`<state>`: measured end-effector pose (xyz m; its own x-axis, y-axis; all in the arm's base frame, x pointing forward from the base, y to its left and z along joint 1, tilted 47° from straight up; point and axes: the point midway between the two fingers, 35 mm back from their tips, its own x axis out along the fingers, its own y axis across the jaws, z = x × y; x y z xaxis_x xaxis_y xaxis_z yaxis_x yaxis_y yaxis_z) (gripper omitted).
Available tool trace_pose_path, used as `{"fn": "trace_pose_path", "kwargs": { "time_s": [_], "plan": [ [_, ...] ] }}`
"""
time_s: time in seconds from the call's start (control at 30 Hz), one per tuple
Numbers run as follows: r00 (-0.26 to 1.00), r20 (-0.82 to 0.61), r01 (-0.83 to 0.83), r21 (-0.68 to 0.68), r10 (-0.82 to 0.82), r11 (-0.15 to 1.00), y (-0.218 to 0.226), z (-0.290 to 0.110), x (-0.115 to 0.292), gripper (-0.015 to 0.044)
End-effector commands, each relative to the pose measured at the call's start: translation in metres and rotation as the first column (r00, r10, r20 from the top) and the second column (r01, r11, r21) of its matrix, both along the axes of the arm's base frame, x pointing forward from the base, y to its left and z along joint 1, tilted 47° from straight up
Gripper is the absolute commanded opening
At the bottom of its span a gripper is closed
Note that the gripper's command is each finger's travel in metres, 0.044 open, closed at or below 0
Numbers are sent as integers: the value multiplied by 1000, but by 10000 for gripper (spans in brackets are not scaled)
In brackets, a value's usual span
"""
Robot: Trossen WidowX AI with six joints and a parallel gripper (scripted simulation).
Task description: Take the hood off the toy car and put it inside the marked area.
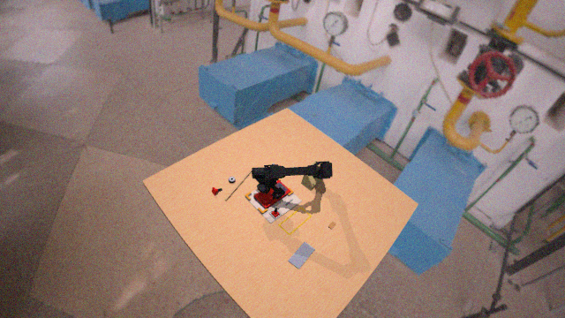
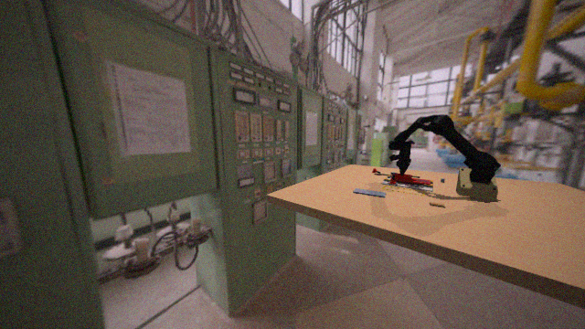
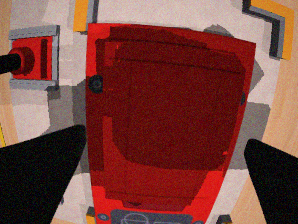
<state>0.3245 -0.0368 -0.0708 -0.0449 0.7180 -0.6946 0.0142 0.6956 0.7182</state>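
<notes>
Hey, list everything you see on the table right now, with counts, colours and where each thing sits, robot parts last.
Car: one, red, on the white plate, hood on.
Plate: one, white with orange corner marks, mid-table.
Marked area: one yellow outline, beside the plate.
Rod: one, thin, dark, beside the plate.
Wheel: one, dark with a light hub, by the rod.
Red part: one, near the wheel.
Grey sheet: one, beyond the outline.
Tan block: one, small.
Arm: one, black, tan base.
End effector: one, open, above the car.
</notes>
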Motion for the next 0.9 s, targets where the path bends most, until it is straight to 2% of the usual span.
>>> {"fn": "trace_pose_path", "kwargs": {
  "time_s": [0.0, 0.87],
  "plan": [
    [1000, -9, 2, 5, -2, 1000, 3, -3, -1, 440],
    [1000, -9, 2, 5, -2, 1000, 13, -12, -2, 440]
  ]
}}
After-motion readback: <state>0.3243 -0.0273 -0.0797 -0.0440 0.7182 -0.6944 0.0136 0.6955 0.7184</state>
